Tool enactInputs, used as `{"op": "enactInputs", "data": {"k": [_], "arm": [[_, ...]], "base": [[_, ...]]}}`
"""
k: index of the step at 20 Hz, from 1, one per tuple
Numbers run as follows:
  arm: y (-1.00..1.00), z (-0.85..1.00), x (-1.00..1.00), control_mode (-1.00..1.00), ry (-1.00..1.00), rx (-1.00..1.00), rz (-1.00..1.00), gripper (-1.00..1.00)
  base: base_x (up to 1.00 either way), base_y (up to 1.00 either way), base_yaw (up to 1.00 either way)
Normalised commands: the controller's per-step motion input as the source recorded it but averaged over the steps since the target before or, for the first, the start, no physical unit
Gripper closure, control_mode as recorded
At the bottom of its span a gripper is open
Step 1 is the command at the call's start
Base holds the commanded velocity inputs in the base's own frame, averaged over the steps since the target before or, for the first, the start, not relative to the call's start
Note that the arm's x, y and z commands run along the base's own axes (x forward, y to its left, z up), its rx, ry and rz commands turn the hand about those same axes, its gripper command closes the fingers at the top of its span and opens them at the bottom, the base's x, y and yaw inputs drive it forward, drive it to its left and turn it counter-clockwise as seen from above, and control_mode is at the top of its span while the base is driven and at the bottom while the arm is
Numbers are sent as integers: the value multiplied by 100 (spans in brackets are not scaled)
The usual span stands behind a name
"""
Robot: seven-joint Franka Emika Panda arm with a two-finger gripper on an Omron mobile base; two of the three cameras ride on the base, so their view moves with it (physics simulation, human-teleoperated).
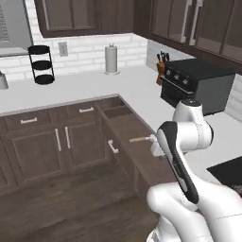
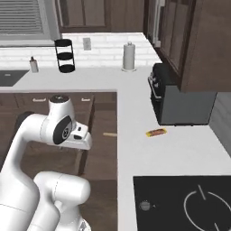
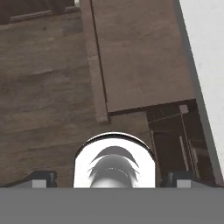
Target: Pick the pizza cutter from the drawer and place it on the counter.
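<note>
Tan wood marks the cutter [image 1: 140, 139] in the left base view: it lies flat in the open drawer [image 1: 134, 130], toward the worktop [image 1: 142, 94] side. Right base view: the handle [image 2: 109, 134] lies close to the worktop edge. Hand view: my gripper [image 3: 112, 177] hangs over the drawer; I cannot tell its opening. Judged light, rigid, slim; I would grip mid-handle.

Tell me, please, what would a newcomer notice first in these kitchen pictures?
The wide dark-brown wooden drawer stands pulled open below the pale grey-white counter, and the slim tan handle of the pizza cutter lies inside it. A small orange-red bar rests on the counter in front of the black oven.
</note>
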Motion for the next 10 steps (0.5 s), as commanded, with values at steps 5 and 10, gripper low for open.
{"op": "enactInputs", "data": {"k": [5, 10], "arm": [[0, 0, 0, 100, 0, 0, 0, -100], [0, 0, 0, 100, 0, 0, 0, -100]], "base": [[8, -57, 47], [0, -15, 29]]}}
